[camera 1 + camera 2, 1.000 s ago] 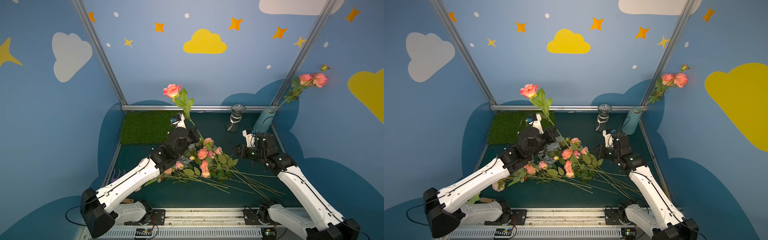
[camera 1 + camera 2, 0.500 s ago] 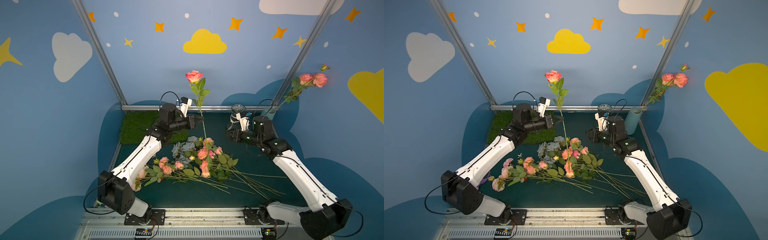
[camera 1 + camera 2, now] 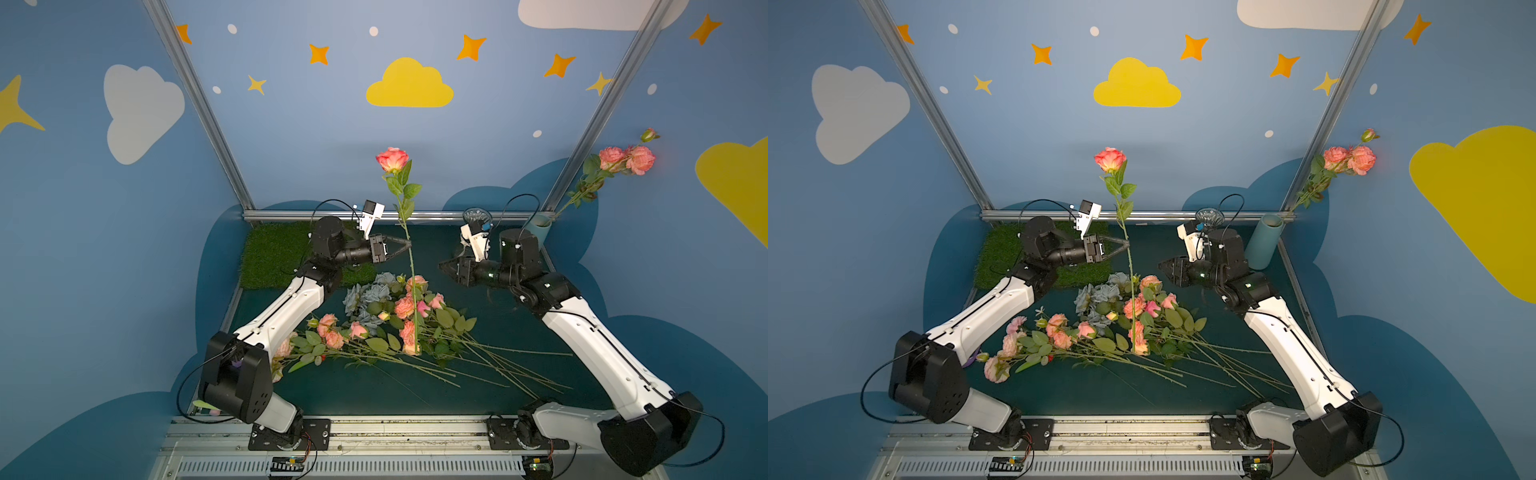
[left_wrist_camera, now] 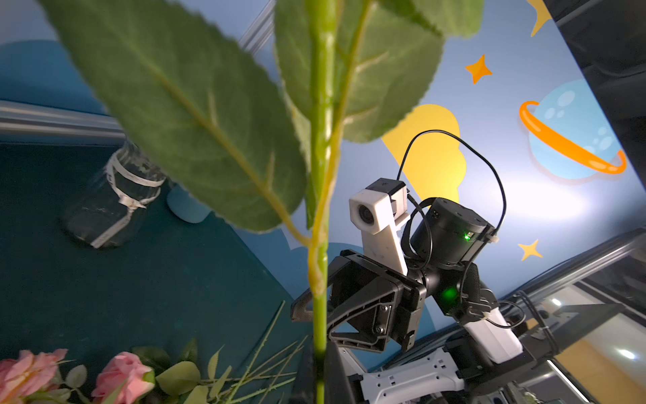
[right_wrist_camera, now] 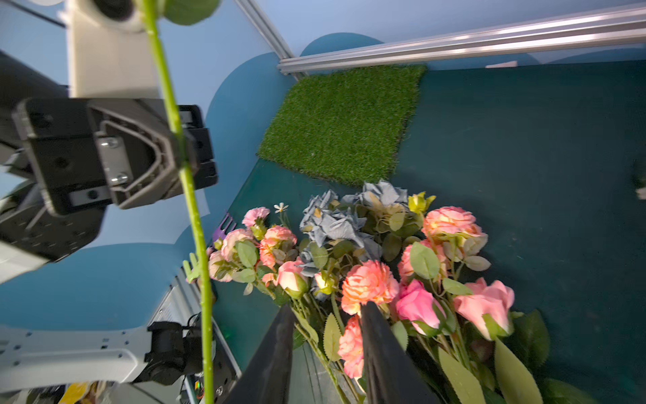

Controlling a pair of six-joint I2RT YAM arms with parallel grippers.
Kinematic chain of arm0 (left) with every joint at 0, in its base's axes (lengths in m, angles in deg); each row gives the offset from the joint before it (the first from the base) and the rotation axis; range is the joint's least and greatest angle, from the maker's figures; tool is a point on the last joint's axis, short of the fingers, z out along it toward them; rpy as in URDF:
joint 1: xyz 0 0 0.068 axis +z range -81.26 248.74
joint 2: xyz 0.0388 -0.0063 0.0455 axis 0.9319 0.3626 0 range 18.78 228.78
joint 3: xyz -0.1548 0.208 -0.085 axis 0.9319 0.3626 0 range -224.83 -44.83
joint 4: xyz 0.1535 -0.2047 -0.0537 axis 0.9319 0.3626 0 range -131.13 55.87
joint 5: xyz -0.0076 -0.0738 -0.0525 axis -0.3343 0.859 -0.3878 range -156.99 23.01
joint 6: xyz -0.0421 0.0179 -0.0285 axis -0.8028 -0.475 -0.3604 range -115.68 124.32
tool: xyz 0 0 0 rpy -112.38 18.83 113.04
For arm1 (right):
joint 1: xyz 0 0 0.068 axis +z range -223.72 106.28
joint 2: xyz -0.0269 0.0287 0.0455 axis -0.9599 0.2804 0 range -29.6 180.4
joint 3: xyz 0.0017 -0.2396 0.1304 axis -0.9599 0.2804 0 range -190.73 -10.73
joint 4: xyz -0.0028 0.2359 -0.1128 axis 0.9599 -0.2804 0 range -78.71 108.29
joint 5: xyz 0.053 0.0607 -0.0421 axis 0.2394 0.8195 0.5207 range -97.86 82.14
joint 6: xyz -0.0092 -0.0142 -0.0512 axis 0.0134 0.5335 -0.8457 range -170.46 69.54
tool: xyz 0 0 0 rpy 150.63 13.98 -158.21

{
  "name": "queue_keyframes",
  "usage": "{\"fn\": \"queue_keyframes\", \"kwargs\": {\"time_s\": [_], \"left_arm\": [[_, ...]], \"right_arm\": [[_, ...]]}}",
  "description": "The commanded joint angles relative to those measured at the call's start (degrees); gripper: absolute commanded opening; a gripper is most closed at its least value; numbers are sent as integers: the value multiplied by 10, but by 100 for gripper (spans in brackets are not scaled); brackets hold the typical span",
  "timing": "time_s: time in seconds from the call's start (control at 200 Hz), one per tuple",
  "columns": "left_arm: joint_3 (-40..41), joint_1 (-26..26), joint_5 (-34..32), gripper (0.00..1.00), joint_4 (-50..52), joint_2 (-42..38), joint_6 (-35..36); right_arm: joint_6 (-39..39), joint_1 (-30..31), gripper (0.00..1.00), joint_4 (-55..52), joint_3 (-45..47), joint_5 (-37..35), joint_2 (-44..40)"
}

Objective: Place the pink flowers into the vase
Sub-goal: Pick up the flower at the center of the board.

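Looking down, in both top views, on a dark green table [image 3: 519, 332] boxed in by blue walls [image 3: 291, 124] painted with clouds and stars, with a grass mat [image 3: 274, 253] at the far left corner. Seeing most of the pink flowers [image 3: 405, 307] heaped mid-table and 1 sprig [image 3: 627, 158] standing in the vase [image 3: 1264, 245] at the far right corner. Finding the left pincer [image 3: 405, 244] clamped shut on the stem of 1 upright rose [image 3: 392, 159], and the right pincer [image 3: 444, 266] near it, apart from the stem.

Catching, in the left wrist view, that stem and its leaves up close, with a glass jar [image 4: 115, 196] behind.

Showing, in the right wrist view, the right pincer's 2 fingers [image 5: 276, 353] standing a little apart, gripping nothing, above pink blooms and grey-blue flowers [image 5: 335, 224].
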Motion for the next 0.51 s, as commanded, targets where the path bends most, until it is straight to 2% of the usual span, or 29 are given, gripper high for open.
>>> {"fn": "queue_keyframes", "kwargs": {"time_s": [0.0,0.195,0.501], "left_arm": [[3,-8,52,2,-92,5,-45],[-5,-30,58,2,-43,3,2],[2,-40,58,2,-51,4,2]], "right_arm": [[6,6,37,31,-12,63,-13],[26,15,37,58,-11,100,-4],[42,36,37,89,-12,110,13]]}}
